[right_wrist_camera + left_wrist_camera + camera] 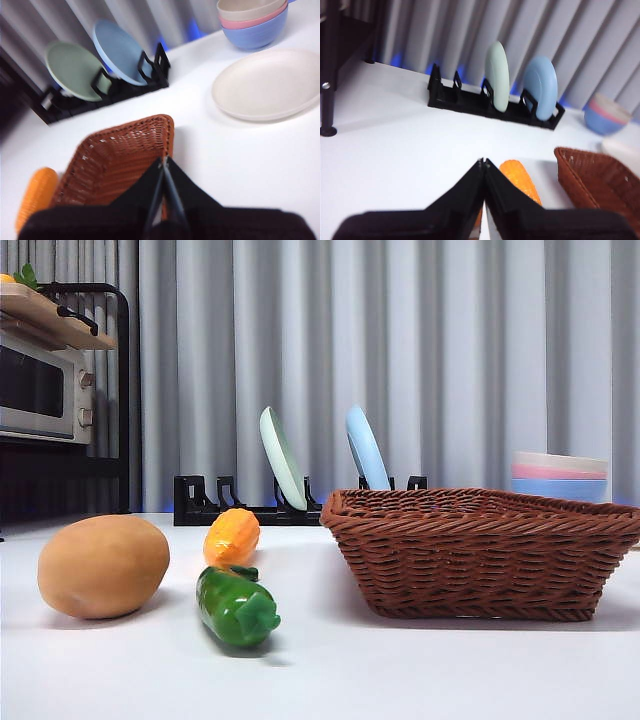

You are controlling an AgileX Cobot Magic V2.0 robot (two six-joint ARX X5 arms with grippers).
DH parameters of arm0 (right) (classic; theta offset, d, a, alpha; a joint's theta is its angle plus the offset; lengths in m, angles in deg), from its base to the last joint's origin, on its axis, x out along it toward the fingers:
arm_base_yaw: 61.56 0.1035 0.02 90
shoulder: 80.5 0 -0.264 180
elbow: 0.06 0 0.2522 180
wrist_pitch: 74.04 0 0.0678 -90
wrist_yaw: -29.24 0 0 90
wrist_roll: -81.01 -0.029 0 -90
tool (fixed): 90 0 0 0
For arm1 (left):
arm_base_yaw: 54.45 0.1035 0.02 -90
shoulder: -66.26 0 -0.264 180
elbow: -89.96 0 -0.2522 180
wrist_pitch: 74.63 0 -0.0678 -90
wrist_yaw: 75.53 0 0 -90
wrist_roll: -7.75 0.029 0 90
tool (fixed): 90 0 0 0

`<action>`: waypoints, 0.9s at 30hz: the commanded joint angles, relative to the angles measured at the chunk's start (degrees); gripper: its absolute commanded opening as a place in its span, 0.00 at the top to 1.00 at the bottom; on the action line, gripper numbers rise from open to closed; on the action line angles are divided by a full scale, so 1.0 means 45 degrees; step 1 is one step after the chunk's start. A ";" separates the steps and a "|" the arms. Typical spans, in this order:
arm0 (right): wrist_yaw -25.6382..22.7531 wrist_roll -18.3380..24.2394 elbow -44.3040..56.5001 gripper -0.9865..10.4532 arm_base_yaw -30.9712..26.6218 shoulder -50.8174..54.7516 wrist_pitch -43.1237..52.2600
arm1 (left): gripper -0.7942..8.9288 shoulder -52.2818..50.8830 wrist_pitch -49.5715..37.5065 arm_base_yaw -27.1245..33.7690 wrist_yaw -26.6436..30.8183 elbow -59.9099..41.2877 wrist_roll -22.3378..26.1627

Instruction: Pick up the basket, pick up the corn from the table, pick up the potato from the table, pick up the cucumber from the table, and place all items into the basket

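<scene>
- The basket point(485, 552) sits empty on the counter point(320, 670); corn point(232, 537), cucumber point(236, 607) and potato point(103, 566) lie beside it, on its oven side.
- We hold the right claw point(163, 161) together above its rim, the left claw point(483, 162) together near the corn; we should part the right one and take the braided rim squarely.
- Both wrist views show a cream plate point(267, 85) beyond the basket.

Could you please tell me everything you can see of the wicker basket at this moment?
The basket is a shallow, rectangular, reddish-brown woven wicker piece with flared sides and a braided rim. It stands upright on the white table, to the right of the vegetables in the front view and apart from them. What shows of its inside is empty. The right claw, shut, hovers above its edge; nothing visibly touches the basket but the table.
</scene>
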 commanded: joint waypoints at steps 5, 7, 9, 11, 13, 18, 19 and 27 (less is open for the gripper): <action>0.1161 0.2788 -0.3997 0.92 0.0000 -0.4201 -0.2327 | 0.93 0.3769 0.1205 0.0044 -0.1486 0.2555 0.2001; 0.1734 0.3317 -0.5008 0.92 0.0005 -0.5362 -0.3211 | 0.93 0.5047 0.1690 0.0039 -0.1991 0.3317 0.2443; 0.2346 0.3648 -0.5707 0.92 0.0005 -0.6309 -0.3876 | 0.92 0.6149 0.2176 0.0015 -0.2380 0.3978 0.2764; 0.3021 0.3852 -0.6135 0.91 0.0005 -0.7106 -0.4250 | 0.92 0.7106 0.2584 -0.0010 -0.2735 0.4561 0.2977; 0.3497 0.3905 -0.6309 0.88 0.0005 -0.7796 -0.4313 | 0.91 0.7893 0.2788 -0.0019 -0.3075 0.5037 0.2968; 0.3570 0.4119 -0.6314 0.64 0.0005 -0.9024 -0.4245 | 0.54 0.8961 0.2827 -0.0165 -0.3269 0.5741 0.2939; 0.3546 0.4119 -0.6314 0.63 0.0000 -0.9277 -0.4192 | 0.53 0.9073 0.2827 -0.0204 -0.3254 0.5853 0.2905; 0.2846 0.4114 -0.6314 0.64 -0.0005 -1.1434 -0.3351 | 0.53 0.9296 0.2467 -0.0398 -0.3206 0.6217 0.2803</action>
